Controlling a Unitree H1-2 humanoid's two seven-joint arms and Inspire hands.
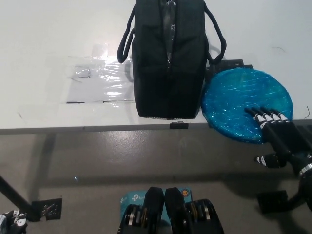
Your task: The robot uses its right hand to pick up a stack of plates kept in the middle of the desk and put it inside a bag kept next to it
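Note:
A blue stack of plates (243, 100) wrapped in shiny film lies on the white desk (58, 44), overhanging its front edge, right beside a black bag (168, 58). My black right hand (278, 134) is open at the stack's front right edge, its fingers lying flat on the rim and its thumb below the desk edge. It grips nothing. The bag stands upright with its handles out to the sides, touching the stack's left side. Only a corner of my black and white left hand (12, 222) shows at the bottom left, down by the floor.
A sheet of clear plastic (100, 80) is taped to the desk left of the bag. A black clip (179, 126) sits on the desk's front edge. Below, a black foot (273, 201) stands on the grey floor, with a table leg (17, 200) at the left.

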